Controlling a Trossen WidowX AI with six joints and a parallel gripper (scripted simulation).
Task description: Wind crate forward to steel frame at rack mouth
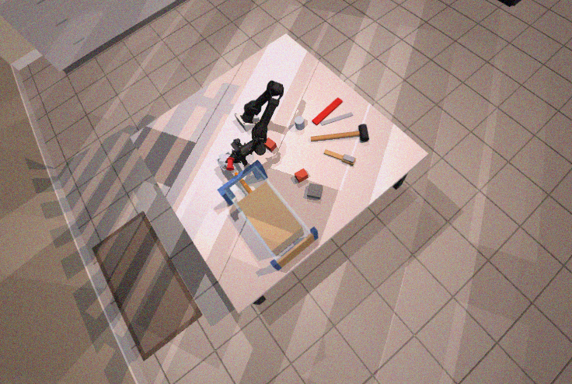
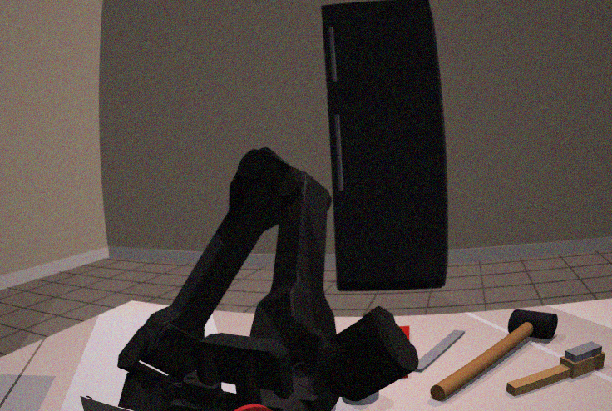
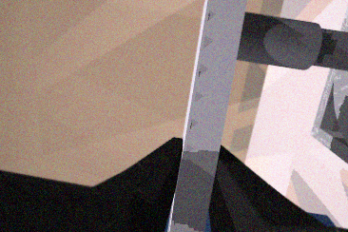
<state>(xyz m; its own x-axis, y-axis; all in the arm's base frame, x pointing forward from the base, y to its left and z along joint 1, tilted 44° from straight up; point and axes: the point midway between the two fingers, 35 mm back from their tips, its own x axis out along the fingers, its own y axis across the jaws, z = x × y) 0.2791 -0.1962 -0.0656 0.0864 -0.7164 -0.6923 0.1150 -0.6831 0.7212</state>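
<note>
My gripper (image 1: 232, 159) (image 3: 195, 150) is shut on the winch handle, a grey bar with a red knob (image 1: 230, 164) (image 2: 253, 408). In the wrist view the bar (image 3: 216, 67) runs up from the fingers, and its dark key shaft (image 3: 280, 40) points right. The grey winch (image 1: 221, 160) is mostly hidden under the gripper; whether the key is in its hole cannot be told. The tan crate (image 1: 267, 211) lies flat in the clear-panelled cubby. An orange strap (image 1: 243, 183) runs from its front. A gap shows between the crate front and the blue mouth frame (image 1: 242, 179).
Right of the arm on the bench lie a grey cylinder (image 1: 299, 122), a red bar (image 1: 327, 111), a grey strip (image 1: 336, 118), a mallet (image 1: 336, 136) (image 2: 482, 359) and a brush (image 1: 336, 155). Red blocks (image 1: 270, 144) (image 1: 301, 174) and a grey block (image 1: 314, 190) lie nearer the cubby.
</note>
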